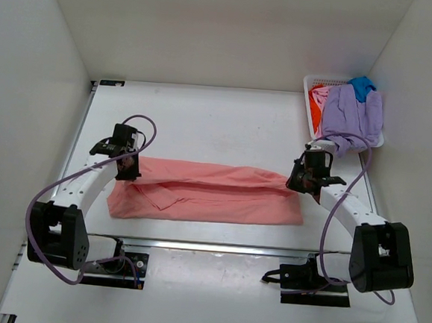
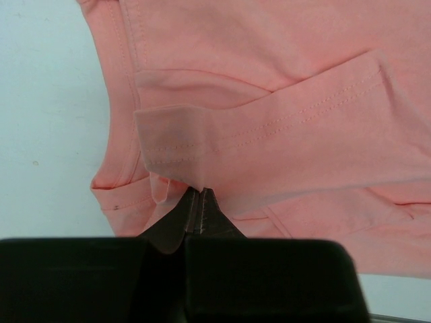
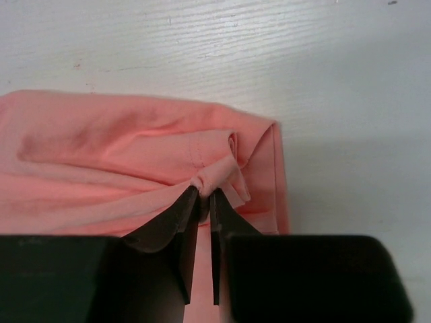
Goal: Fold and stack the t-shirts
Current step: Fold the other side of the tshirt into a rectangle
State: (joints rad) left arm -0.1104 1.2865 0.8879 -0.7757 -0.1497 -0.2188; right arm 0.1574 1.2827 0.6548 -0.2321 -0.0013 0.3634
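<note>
Your left pincer [image 2: 196, 192] is pressed together on a folded hem of the salmon-pink shirt [image 1: 213, 195]. The cloth spreads beyond its tips and off to its right. Your right pincer [image 3: 205, 190] is clamped on a small bunch of the same shirt's edge, with cloth running to its left and bare table [image 3: 337, 81] ahead of it. The shirt lies as a long band between the two pincers. Well beyond your right pincer, a white basket [image 1: 310, 82] holds a lavender shirt [image 1: 358, 116], a blue shirt [image 1: 362, 86] and an orange-red shirt [image 1: 314, 118].
</note>
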